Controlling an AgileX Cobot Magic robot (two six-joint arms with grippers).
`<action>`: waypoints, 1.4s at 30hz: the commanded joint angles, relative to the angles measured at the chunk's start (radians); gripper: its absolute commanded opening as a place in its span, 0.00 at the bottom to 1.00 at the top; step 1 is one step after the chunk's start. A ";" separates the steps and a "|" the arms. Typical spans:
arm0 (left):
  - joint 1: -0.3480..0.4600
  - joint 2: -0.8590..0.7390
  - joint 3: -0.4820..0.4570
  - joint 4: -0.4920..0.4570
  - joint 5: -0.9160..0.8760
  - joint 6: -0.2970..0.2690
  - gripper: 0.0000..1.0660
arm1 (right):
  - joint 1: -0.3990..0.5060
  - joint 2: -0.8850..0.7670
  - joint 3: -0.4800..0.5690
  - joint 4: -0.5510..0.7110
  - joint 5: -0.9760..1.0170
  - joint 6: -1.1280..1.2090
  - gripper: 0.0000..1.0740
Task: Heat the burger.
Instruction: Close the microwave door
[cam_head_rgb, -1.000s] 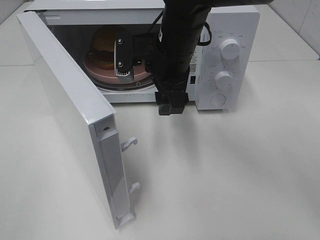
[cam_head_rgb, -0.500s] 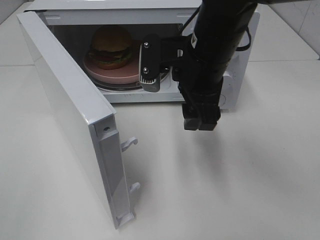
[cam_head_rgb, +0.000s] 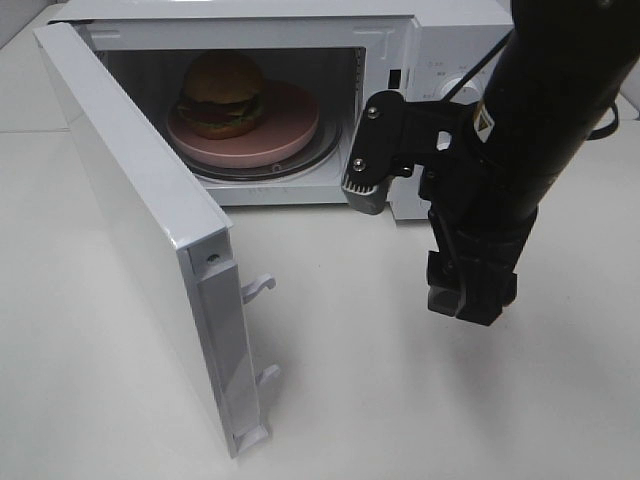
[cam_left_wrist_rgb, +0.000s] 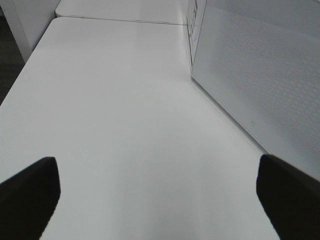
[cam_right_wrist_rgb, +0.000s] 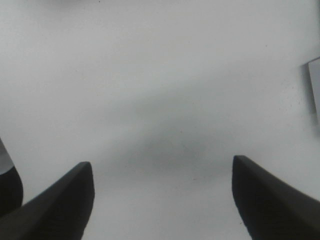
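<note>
A: Where is the burger (cam_head_rgb: 221, 93), and how does it sit?
B: Upright, bun top up, round with no clear long axis, on the plate (cam_head_rgb: 290, 125) inside the microwave (cam_head_rgb: 440, 40), whose door (cam_head_rgb: 130, 220) is open.
A: Jaws?
B: Left gripper (cam_left_wrist_rgb: 160, 195) and right gripper (cam_right_wrist_rgb: 162, 200) both spread wide and empty, above the table (cam_left_wrist_rgb: 125, 100).

Test-lab setup: bare white table (cam_head_rgb: 380, 400), microwave (cam_head_rgb: 440, 40)

Bright even overhead light; soft shadows; wrist views blurred.
</note>
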 joint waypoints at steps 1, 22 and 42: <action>0.001 -0.005 0.004 0.000 -0.012 0.004 0.96 | -0.015 -0.016 0.016 0.005 -0.018 0.070 0.71; 0.001 -0.005 0.004 0.000 -0.012 0.005 0.96 | -0.489 -0.113 0.151 -0.031 -0.089 0.615 0.77; 0.001 -0.005 0.004 0.000 -0.012 0.005 0.96 | -0.612 -0.415 0.348 0.042 -0.019 0.619 0.71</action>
